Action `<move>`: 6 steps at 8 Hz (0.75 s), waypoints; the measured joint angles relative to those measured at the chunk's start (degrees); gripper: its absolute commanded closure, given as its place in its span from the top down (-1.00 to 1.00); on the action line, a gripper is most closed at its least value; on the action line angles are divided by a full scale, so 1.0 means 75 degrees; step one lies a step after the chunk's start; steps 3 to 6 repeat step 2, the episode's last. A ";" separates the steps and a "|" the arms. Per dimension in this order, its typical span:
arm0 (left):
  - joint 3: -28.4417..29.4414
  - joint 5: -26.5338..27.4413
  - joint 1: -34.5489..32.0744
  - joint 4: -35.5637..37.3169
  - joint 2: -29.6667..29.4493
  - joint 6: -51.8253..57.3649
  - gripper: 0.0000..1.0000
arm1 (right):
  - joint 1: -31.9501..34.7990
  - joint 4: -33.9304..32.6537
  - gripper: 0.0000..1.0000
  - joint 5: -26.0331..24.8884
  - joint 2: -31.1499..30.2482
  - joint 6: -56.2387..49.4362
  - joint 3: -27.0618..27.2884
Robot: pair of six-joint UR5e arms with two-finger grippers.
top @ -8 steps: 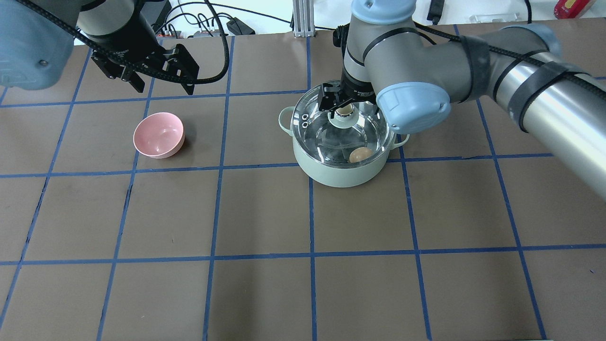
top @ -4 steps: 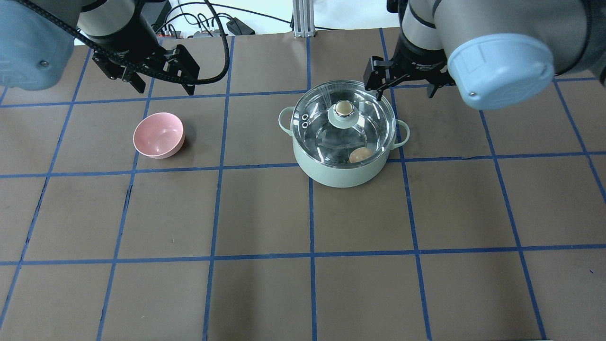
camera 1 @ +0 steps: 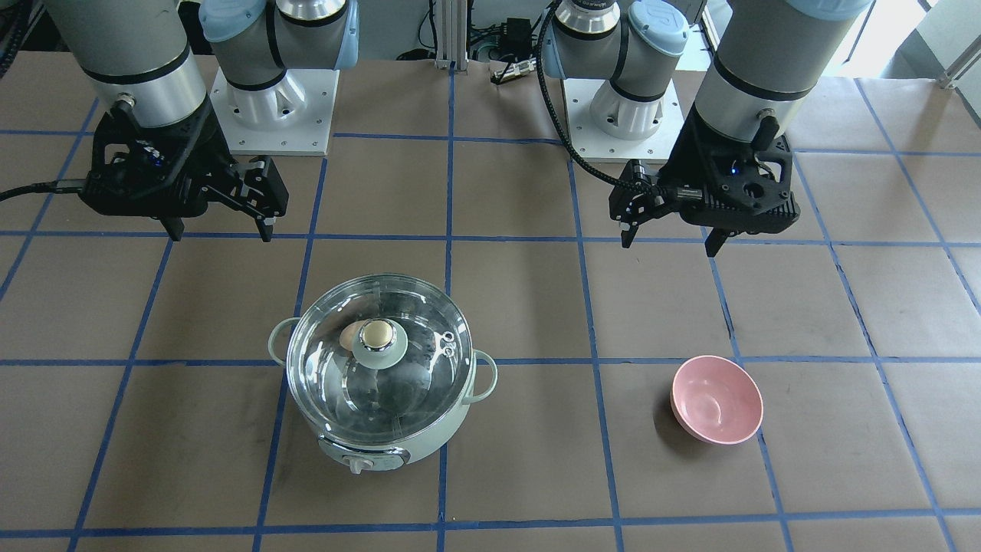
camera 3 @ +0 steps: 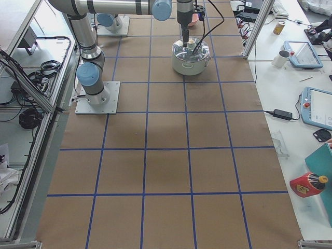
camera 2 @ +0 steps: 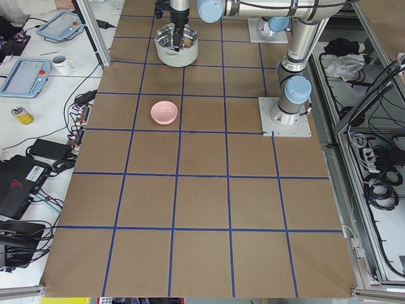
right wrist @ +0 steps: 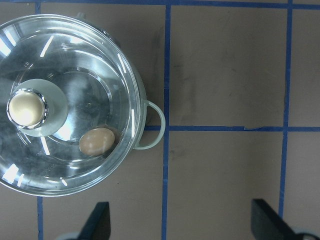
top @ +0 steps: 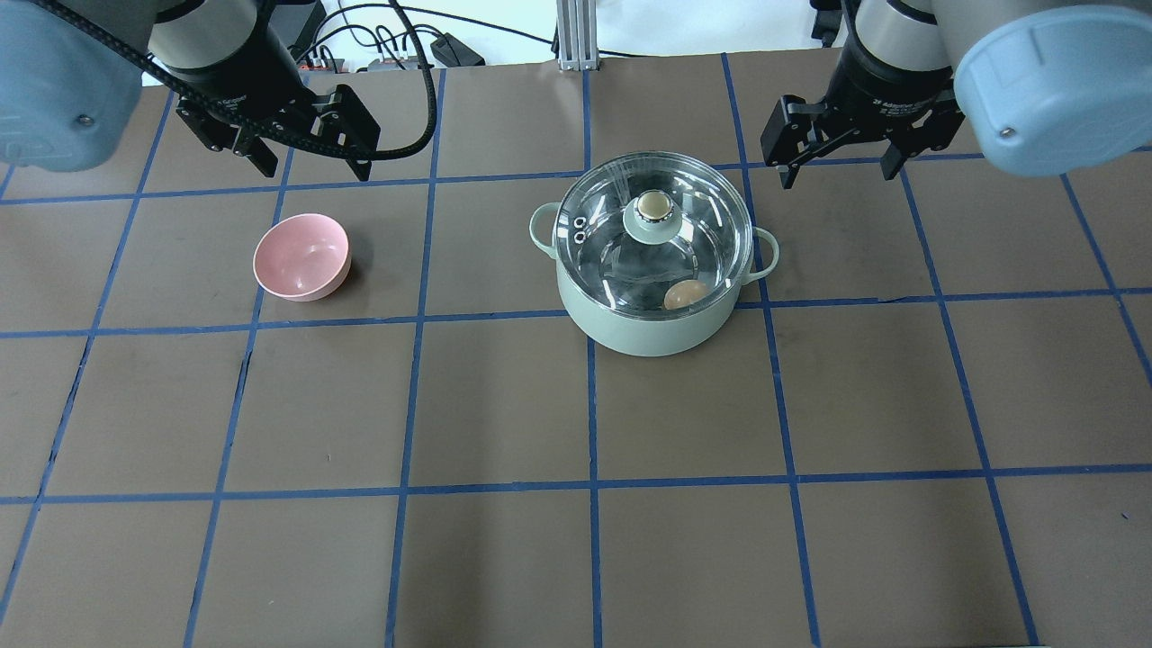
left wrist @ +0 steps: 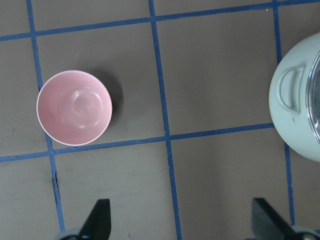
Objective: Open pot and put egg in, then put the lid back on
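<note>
Evidently leaves nothing outstanding: shows egg (top: pixel 687 294) inside pot (top: pixel 630 331) on desk (top: pixel 504 405) beneath seated lid (top: pixel 621 263), finds left fingers (top: pixel 358 162) and right fingers (top: pixel 783 166) spread, empty, hovering well apart from pot.

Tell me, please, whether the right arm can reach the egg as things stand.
Probably not directly: the egg lies in the pot under the seated glass lid. The open right tool would have to lift that first.

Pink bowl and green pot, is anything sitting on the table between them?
Nothing sits between the pink bowl and the pot, only bare brown table crossed by one blue tape line. The overhead view shows it best.
</note>
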 measured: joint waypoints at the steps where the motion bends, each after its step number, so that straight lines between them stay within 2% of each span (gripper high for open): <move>1: 0.0000 0.0005 0.0000 0.0001 -0.0001 0.0000 1.00 | -0.0069 0.0085 1.00 0.0005 -0.0017 -0.0100 -0.0013; 6: 0.0000 0.0007 0.0000 0.0001 -0.0001 0.0000 1.00 | -0.0096 0.0128 1.00 0.0013 -0.0025 -0.0142 -0.0017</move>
